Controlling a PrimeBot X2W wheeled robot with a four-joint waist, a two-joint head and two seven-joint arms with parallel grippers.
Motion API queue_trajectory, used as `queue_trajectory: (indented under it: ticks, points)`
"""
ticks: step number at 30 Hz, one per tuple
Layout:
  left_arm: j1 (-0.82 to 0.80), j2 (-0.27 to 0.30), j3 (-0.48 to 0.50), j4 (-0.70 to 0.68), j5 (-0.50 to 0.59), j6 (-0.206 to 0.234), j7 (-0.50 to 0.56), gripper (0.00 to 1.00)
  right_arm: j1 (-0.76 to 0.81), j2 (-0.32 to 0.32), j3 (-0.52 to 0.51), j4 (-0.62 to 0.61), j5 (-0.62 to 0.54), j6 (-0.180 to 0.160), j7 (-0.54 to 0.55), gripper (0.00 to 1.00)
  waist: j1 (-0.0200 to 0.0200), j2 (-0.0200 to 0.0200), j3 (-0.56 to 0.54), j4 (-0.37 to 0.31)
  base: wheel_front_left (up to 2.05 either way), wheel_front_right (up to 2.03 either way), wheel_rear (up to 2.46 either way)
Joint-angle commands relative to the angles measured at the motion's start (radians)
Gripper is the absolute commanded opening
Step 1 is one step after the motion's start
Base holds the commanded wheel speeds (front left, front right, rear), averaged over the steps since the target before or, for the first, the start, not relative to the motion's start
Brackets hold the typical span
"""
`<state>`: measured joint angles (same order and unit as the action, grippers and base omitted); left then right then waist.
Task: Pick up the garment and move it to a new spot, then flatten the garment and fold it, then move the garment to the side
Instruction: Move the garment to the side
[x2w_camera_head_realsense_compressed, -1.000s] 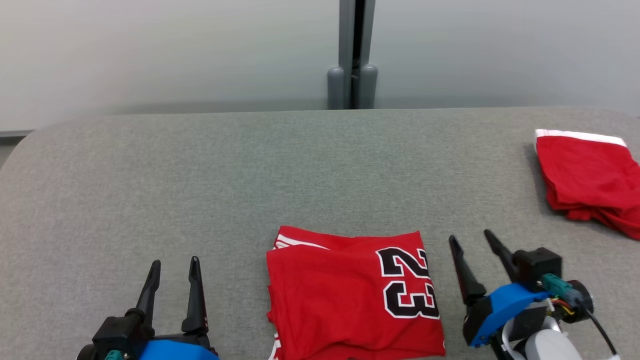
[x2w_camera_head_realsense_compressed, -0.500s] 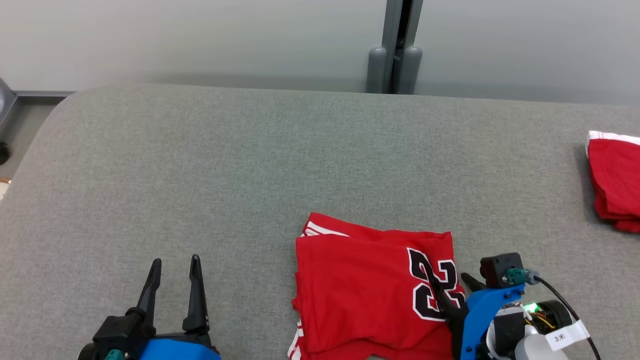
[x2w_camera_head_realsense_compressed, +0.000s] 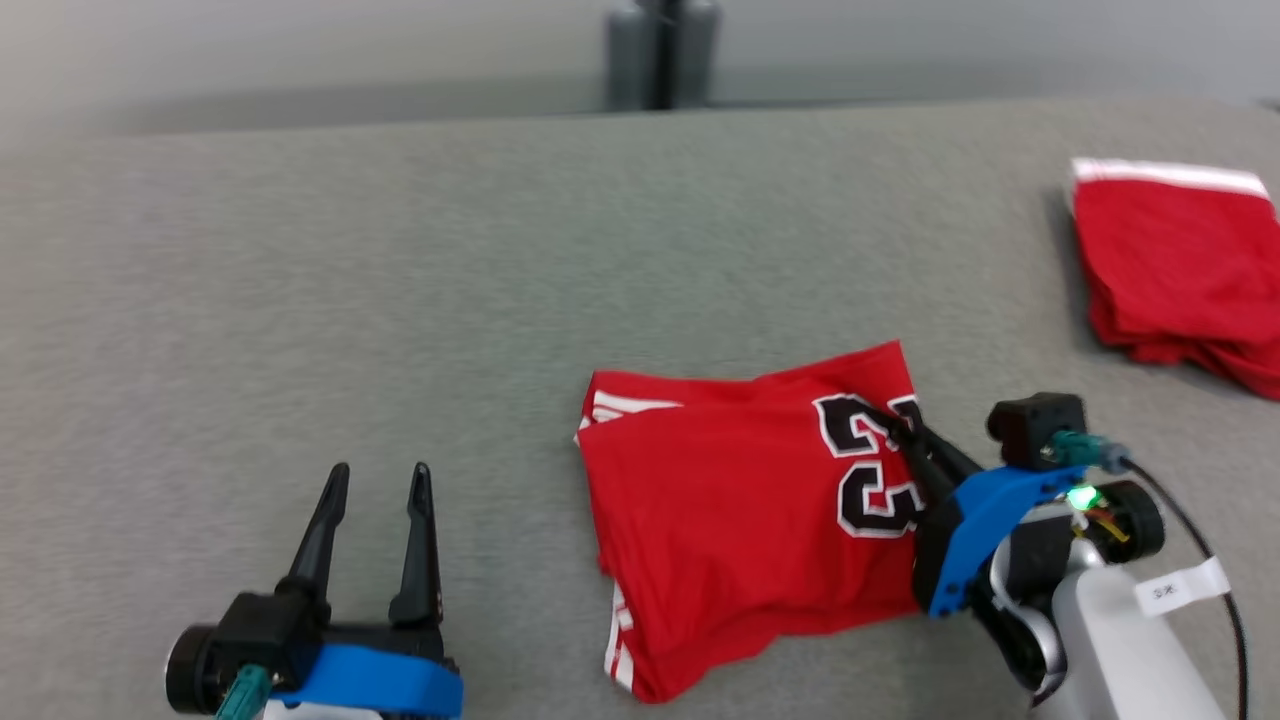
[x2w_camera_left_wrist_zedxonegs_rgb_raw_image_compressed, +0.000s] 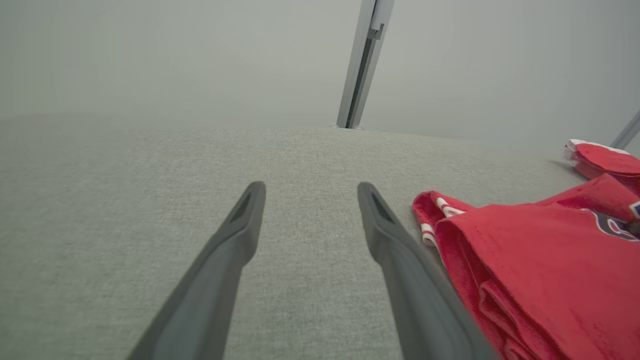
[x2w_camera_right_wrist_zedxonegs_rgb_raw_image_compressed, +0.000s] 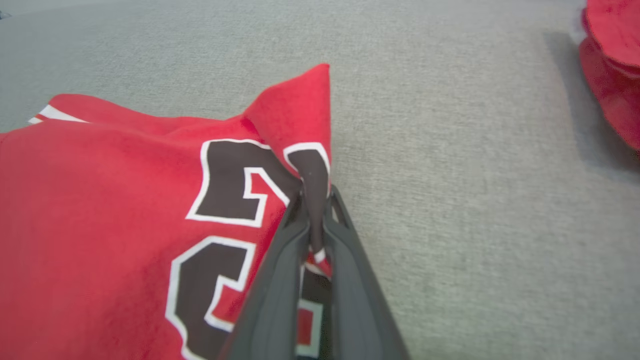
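Currently, the right gripper (x2w_camera_head_realsense_compressed: 900, 430) is clamped on an edge of the red jersey (x2w_camera_head_realsense_compressed: 720, 500). The left gripper (x2w_camera_head_realsense_compressed: 380, 472) has its fingers apart, empty.

R end effector (x2w_camera_head_realsense_compressed: 903, 428): 1 s ago open, beside red no. 23 jersey (x2w_camera_head_realsense_compressed: 720, 520), clear of its right edge; then moved onto that edge; now fingers pinched tight on fabric at numerals. Jersey: far right corner pulled up into peak, outline skewed vs flat rectangle before. Head cam shifted too.
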<state>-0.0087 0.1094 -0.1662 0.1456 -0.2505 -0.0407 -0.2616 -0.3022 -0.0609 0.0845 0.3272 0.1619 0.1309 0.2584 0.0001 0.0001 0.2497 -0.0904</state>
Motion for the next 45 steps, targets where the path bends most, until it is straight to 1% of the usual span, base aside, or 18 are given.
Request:
queue_trajectory:
  ticks: [1, 7, 10, 14, 17, 21, 26, 29, 34, 38, 45]
  points:
    - [-0.02, 0.004, -0.002, -0.007, 0.01, -0.003, -0.005, 1.0, -0.014, -0.009, -0.013, -0.013, 0.006, 0.0, -0.006, 0.0, -0.0001, -0.0001, -0.001, -0.031, 0.0, 0.0, 0.0]
    - [-0.054, 0.037, -0.009, -0.038, 0.031, -0.001, 0.014, 1.0, -0.053, -0.025, -0.059, -0.071, 0.012, 0.0, -0.017, 0.0, -0.0001, -0.0001, 0.066, -0.198, 0.0, 0.0, 0.0]
    - [-0.069, 0.058, -0.007, -0.054, 0.04, -0.001, 0.034, 1.0, -0.061, -0.024, -0.082, -0.092, 0.018, 0.0, -0.025, 0.0, -0.0001, -0.0001, 0.093, -0.269, 0.0, 0.0, 0.0]
    - [-0.083, 0.079, -0.011, -0.078, 0.047, -0.003, 0.061, 1.0, -0.055, -0.022, -0.119, -0.112, 0.03, 0.0, -0.037, 0.0, -0.0001, -0.0001, 0.117, -0.332, 0.0, 0.0, 0.0]
    - [-0.087, 0.091, -0.011, -0.092, 0.05, 0.0, 0.076, 1.0, -0.046, -0.015, -0.14, -0.121, 0.035, 0.0, -0.05, 0.0, -0.0001, -0.0001, 0.128, -0.356, 0.0, 0.0, 0.0]
    - [-0.089, 0.096, -0.015, -0.098, 0.046, 0.001, 0.085, 1.0, -0.064, -0.009, -0.128, -0.128, 0.037, 0.0, -0.056, 0.0, -0.0001, -0.0001, 0.13, -0.357, 0.0, 0.0, 0.0]
    - [-0.092, 0.088, -0.01, -0.086, 0.031, 0.01, 0.073, 1.0, -0.141, -0.035, -0.089, -0.143, 0.024, 0.0, -0.028, 0.0, -0.0001, -0.0001, 0.118, -0.325, 0.0, 0.0, 0.0]
    - [-0.099, 0.079, -0.012, -0.074, 0.026, 0.011, 0.063, 1.0, -0.209, -0.057, -0.067, -0.146, 0.04, 0.0, 0.003, 0.0, -0.0001, -0.0001, 0.111, -0.298, 0.0, 0.0, 0.0]
    - [-0.106, 0.061, -0.024, -0.051, 0.017, 0.008, 0.045, 1.0, -0.315, -0.118, -0.055, -0.116, 0.07, 0.0, 0.075, 0.0, -0.0001, -0.0001, 0.1, -0.242, 0.0, 0.0, 0.0]
    - [-0.109, 0.056, -0.026, -0.034, 0.014, 0.01, 0.033, 1.0, -0.381, -0.177, -0.078, -0.078, 0.085, 0.0, 0.118, 0.0, -0.0001, -0.0001, 0.091, -0.202, 0.0, 0.0, 0.0]
    - [-0.106, 0.053, -0.033, -0.017, 0.009, 0.009, 0.021, 1.0, -0.442, -0.235, -0.213, 0.004, 0.071, 0.0, 0.118, 0.0, -0.0001, -0.0001, 0.08, -0.154, 0.0, 0.0, 0.0]
